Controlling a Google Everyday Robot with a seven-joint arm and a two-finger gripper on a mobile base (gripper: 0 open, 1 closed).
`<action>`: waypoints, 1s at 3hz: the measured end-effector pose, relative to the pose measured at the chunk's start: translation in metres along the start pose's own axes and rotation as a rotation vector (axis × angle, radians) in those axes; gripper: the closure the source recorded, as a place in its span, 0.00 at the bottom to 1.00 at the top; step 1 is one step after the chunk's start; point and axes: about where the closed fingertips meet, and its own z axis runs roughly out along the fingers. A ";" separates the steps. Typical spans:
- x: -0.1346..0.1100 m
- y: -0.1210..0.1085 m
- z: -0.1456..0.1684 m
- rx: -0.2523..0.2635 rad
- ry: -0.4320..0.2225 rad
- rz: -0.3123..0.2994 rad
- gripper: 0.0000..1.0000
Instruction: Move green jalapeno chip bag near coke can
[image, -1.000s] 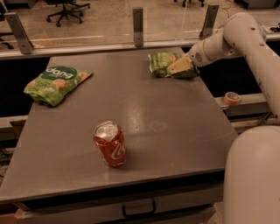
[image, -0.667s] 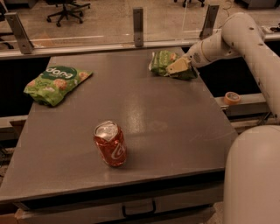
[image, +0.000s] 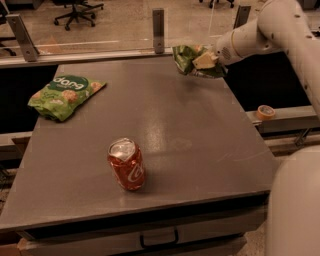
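Grasp done: gripper (image: 203, 62) fingers pinch green jalapeno chip bag (image: 184, 58) at tabletop (image: 200, 130) far edge; coke can (image: 127, 165) well apart, left of fingers. Carry & release remain.

Green jalapeno chip bag (image: 186, 57) seen in olive with pale stripes, clasped by a cream-white claw (image: 206, 60) over the far right corner of a plain grey bench (image: 200, 130), coke can (image: 127, 165) coloured red with white script and silver top, brighter green bag (image: 65, 95) marked with a dark round logo
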 end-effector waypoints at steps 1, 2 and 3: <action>-0.064 0.007 -0.052 0.070 -0.076 -0.157 1.00; -0.064 0.008 -0.052 0.070 -0.076 -0.157 1.00; -0.060 0.015 -0.040 0.044 -0.073 -0.146 1.00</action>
